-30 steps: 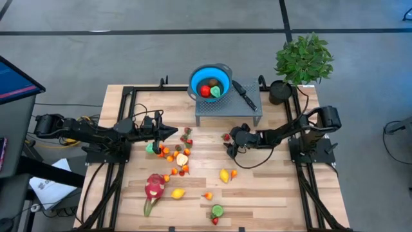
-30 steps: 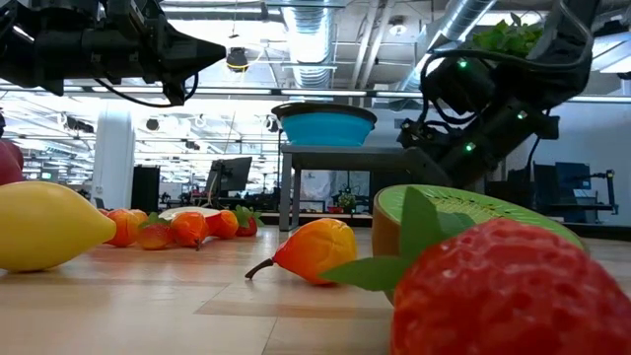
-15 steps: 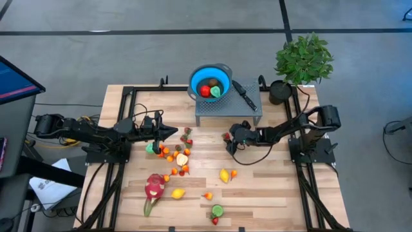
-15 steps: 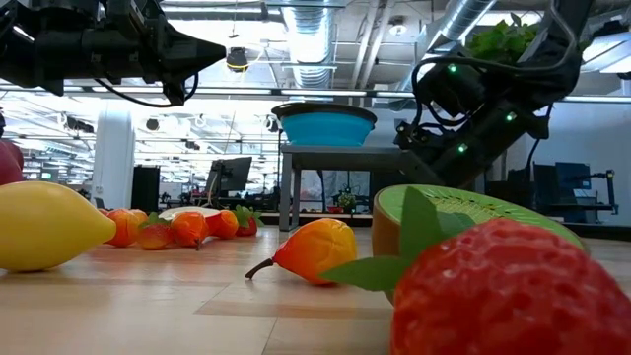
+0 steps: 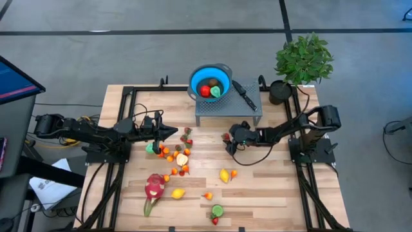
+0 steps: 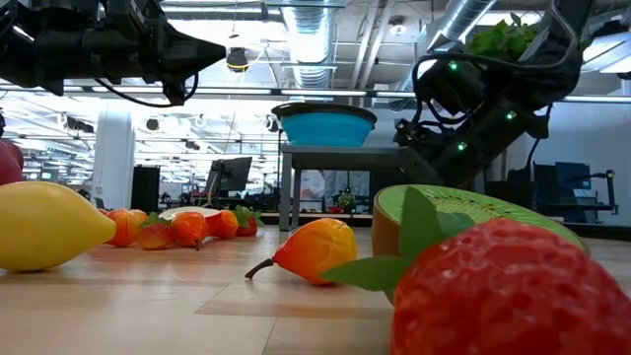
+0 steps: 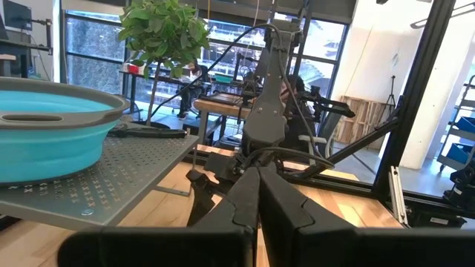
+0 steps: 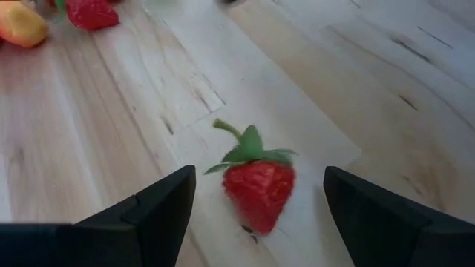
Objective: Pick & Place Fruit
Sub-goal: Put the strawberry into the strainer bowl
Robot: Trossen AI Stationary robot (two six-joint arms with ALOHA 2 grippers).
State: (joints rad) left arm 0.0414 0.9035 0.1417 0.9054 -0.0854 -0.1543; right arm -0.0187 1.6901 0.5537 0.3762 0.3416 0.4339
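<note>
right gripper (image 8: 256, 215): fingers apart, straddling the strawberry (image 8: 260, 191) lying on the counter (image 5: 270, 187) near the grey stand | left gripper (image 5: 172, 132): fingers together, idle above the fruit cluster | risk: strawberry lies skewed, one finger could nudge it so it rolls out | writing: none legible

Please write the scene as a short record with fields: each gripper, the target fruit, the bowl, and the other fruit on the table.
right gripper: open, low over the table, fingers on either side of the strawberry, not touching it
left gripper: shut, empty, hovering above the fruit cluster
strawberry: lying on the wood
blue bowl: on the grey stand, already holding some fruit
dragon fruit: near the table's front left
</note>
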